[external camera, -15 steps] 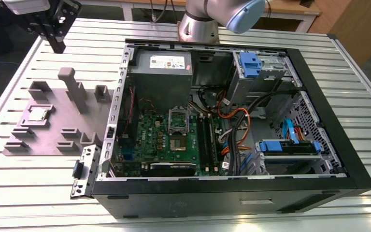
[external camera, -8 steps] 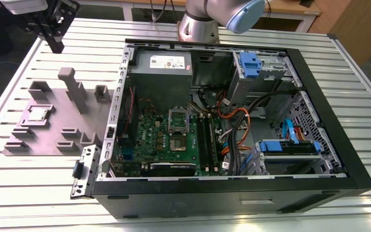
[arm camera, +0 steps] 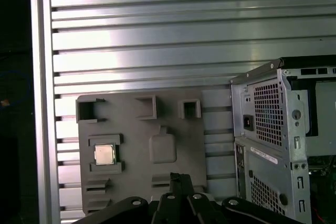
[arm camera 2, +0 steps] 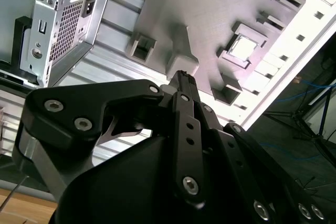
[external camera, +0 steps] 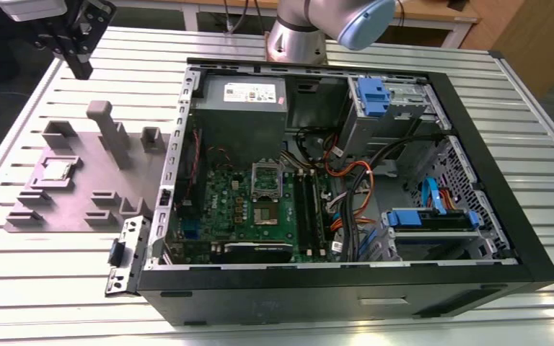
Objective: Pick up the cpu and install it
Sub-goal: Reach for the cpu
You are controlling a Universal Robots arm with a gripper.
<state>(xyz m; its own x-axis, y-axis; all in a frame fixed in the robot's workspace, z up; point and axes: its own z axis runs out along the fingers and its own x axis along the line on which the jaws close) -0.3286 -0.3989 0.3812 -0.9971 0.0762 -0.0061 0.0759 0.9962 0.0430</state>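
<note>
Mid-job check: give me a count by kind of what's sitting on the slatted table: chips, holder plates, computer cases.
cpu: 1
grey holder plate: 1
open computer case: 1
Total: 3

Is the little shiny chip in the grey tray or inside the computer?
In the tray: the cpu lies flat in its pocket.

Small flat square silvery-topped cpu (external camera: 55,170) lies level. It sits in a grey plastic tray (external camera: 80,186), exterior view's middle left
</note>
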